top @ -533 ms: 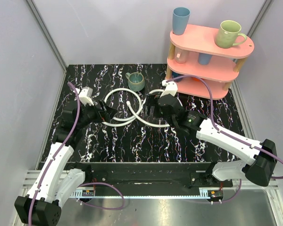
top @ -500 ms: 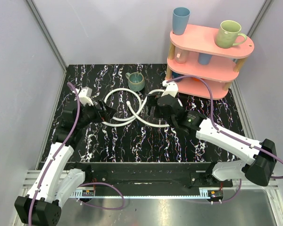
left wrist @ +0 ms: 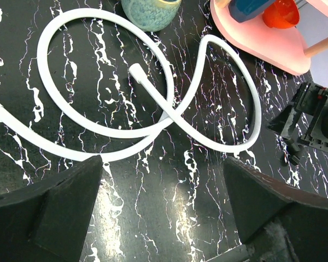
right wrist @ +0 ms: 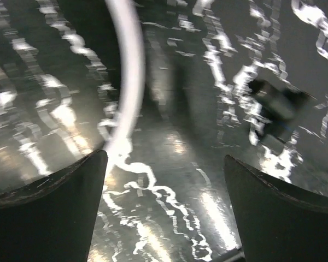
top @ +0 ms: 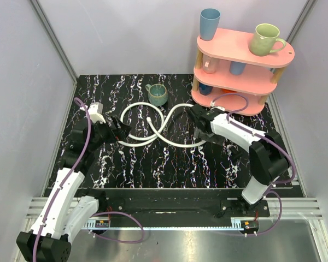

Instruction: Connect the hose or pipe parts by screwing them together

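Note:
One thin white hose lies on the black marbled table in crossing loops. One part forms a round loop (top: 138, 105) (left wrist: 49, 71). The other sweeps in an S toward the right (top: 177, 144) (left wrist: 254, 109). A small end fitting (left wrist: 136, 71) lies free inside the loops. My left gripper (top: 120, 129) (left wrist: 163, 159) is open just left of the loops and holds nothing. My right gripper (top: 201, 124) (right wrist: 164, 158) is open low over the table at the hose's right side. A blurred length of hose (right wrist: 132, 71) runs ahead of its left finger.
A teal mug (top: 157, 94) (left wrist: 150, 8) stands just behind the hose. A pink three-tier shelf (top: 273, 54) (left wrist: 262, 43) with several cups stands at the back right, close behind my right arm. Purple cables run along both arms.
My right arm has folded back and its gripper has swung right, off the middle of the hose to its right end. The left gripper has barely shifted. The hose lies as before.

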Motion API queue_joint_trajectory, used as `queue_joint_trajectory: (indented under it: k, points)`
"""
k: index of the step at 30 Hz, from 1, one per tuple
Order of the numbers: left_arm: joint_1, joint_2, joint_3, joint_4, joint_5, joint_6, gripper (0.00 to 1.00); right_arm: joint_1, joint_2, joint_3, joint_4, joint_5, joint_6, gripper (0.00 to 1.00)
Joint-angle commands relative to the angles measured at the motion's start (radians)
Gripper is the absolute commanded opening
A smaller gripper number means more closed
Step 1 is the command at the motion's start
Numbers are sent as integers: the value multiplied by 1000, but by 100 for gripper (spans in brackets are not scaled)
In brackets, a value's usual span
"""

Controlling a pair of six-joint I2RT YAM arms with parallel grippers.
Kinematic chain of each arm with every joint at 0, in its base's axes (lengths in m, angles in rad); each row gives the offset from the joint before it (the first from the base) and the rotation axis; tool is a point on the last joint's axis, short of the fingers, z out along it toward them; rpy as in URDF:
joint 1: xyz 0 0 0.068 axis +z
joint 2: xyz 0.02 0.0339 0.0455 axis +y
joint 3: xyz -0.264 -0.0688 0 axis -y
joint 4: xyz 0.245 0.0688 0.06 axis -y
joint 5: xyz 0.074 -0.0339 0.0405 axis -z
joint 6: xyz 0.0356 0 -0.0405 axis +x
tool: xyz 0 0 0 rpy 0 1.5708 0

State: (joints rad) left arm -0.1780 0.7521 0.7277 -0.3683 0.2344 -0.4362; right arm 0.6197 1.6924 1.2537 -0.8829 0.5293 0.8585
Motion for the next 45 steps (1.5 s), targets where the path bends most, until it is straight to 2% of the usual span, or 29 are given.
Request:
queue_joint_trajectory:
  k: [1,3,5,12,15,19,29,35,41,45]
  points:
    - [-2,-28,7,28,-15,1,97,-96,-57,-57,-136,-3,171,96]
    - [-2,-33,4,32,-12,-1,97,-181,-65,-103,-136,-37,191,95]
    - [-2,-30,4,34,-7,-3,97,-242,-71,-138,-131,-52,198,89]
    - [-3,-25,3,35,3,-3,97,-310,-120,-191,-113,-9,212,84]
    - [-3,-28,1,32,0,-3,97,-334,-143,-220,-100,-17,218,84]
    - [-5,-27,-1,31,-3,-3,97,-374,-158,-257,-79,-40,218,80]
    - [-8,-23,-2,32,3,-4,97,-385,-169,-350,2,-86,235,71]
    - [-12,-19,-2,26,-3,-3,97,-388,-154,-369,50,-103,205,59]
    - [-14,-28,-2,25,-10,-4,97,-388,-175,-370,145,-135,53,43]
    - [-14,-28,-4,28,-6,-4,97,-388,-183,-392,186,-172,-5,39]
